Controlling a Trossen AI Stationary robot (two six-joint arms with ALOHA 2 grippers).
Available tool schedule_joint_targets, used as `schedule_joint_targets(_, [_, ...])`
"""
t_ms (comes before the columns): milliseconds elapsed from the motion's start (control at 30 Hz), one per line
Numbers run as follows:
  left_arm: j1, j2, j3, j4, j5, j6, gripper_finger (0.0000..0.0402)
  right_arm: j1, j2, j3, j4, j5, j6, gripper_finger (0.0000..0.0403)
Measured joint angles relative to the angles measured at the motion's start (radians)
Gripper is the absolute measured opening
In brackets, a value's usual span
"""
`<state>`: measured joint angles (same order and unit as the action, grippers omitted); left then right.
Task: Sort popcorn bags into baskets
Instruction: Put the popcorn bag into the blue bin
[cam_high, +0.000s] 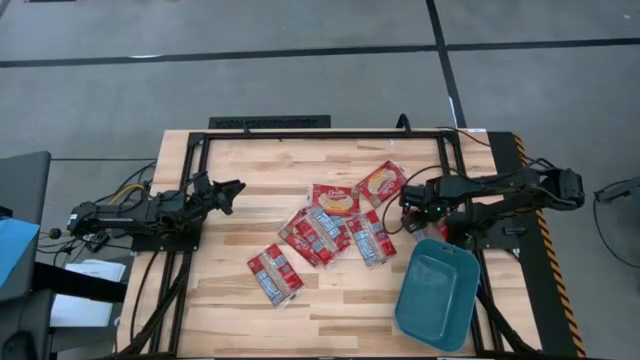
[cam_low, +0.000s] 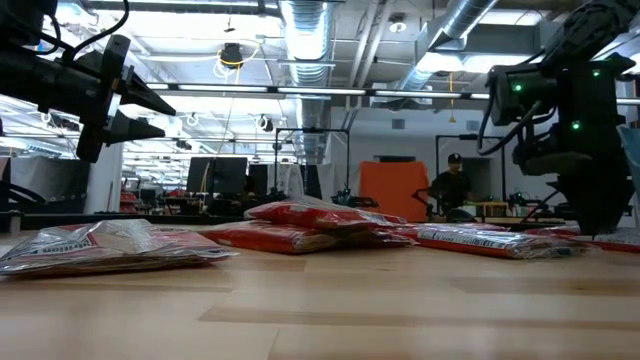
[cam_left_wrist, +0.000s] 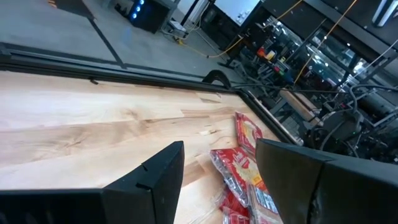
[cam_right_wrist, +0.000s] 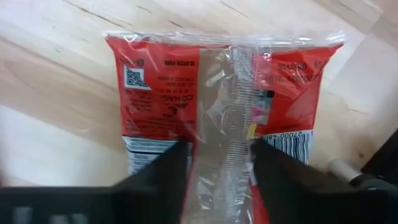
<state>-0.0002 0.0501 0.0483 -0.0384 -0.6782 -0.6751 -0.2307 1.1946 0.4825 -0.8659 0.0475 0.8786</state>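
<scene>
Several red popcorn bags lie flat in the middle of the table: one (cam_high: 382, 182) farthest back, one (cam_high: 335, 198) beside it, two overlapping (cam_high: 315, 235) (cam_high: 370, 237), and one (cam_high: 275, 272) nearest. The teal basket (cam_high: 437, 295) rests on the table's near right part. My right gripper (cam_high: 408, 202) (cam_right_wrist: 221, 180) is open and points down over another bag (cam_right_wrist: 217, 81), which lies back side up. Its fingers stand either side of that bag's clear centre seam (cam_right_wrist: 239, 124). My left gripper (cam_high: 232, 188) (cam_left_wrist: 221, 180) is open and hovers above bare wood, left of the bags. My right gripper comes at the bag from above with a finger (cam_right_wrist: 168, 174) on each side of the centre seam. I cannot tell whether the fingertips touch the bag. The bag lies flat on the table.
A black metal frame (cam_high: 320, 132) runs along the table's far edge and down both sides. Bare wood (cam_high: 240, 160) lies between my left gripper and the bags. In the low view a person (cam_low: 452, 190) stands far off in the room behind.
</scene>
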Motion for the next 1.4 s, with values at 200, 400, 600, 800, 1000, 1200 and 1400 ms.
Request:
schedule_joint_targets(200, [0.000,0.000,0.000,-0.001,-0.008,-0.002,0.0187,0.000,0.002,0.004,0.038,0.029,0.015,0.0015])
schedule_joint_targets(400, [0.000,0.000,0.000,-0.001,-0.013,-0.003,0.0187,-0.007,0.006,0.075,0.072,0.121,-0.014,0.0008])
schedule_joint_targets(600, [0.000,0.000,0.000,-0.002,-0.018,-0.003,0.0187,-0.066,0.005,0.165,0.070,0.128,-0.108,0.0005])
schedule_joint_targets(800, [0.000,0.000,0.000,-0.002,-0.018,-0.003,0.0187,-0.095,0.005,0.237,0.067,0.124,-0.174,0.0004])
schedule_joint_targets(1000, [0.000,0.000,0.000,-0.003,-0.018,-0.003,0.0187,-0.077,0.004,0.329,0.063,0.114,-0.222,0.0004])
schedule_joint_targets(1200, [0.000,0.000,0.000,-0.003,-0.018,-0.003,0.0187,-0.025,0.003,0.420,0.058,0.112,-0.234,0.0004])
schedule_joint_targets(1400, [0.000,0.000,0.000,-0.004,-0.021,-0.003,0.0187,0.079,0.003,0.520,0.056,0.069,-0.232,0.0003])
